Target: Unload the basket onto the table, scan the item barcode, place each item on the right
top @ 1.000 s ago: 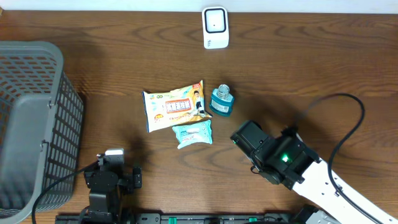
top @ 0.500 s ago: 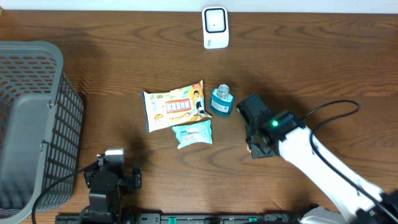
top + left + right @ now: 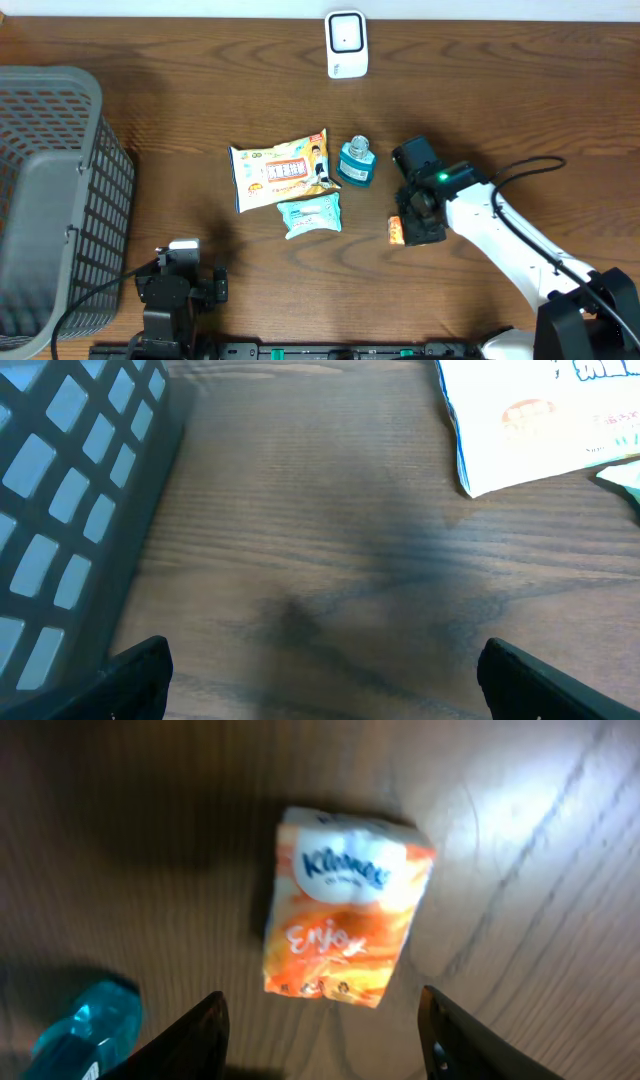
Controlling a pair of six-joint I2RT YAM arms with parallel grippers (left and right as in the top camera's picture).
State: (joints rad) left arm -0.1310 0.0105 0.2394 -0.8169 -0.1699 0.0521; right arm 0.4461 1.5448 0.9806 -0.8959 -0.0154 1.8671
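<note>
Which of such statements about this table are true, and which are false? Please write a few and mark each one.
1. The orange tissue pack lies flat on the table, below the open fingers of the right gripper, which do not grip it. True.
2. The left gripper holds the large snack packet. False: it is open and empty, and the packet lies on the table.
3. The teal bottle stands inside the grey basket. False: it stands on the table, right beside the snack packet.
4. The white scanner stands at the far edge of the table, apart from the items. True.
</note>
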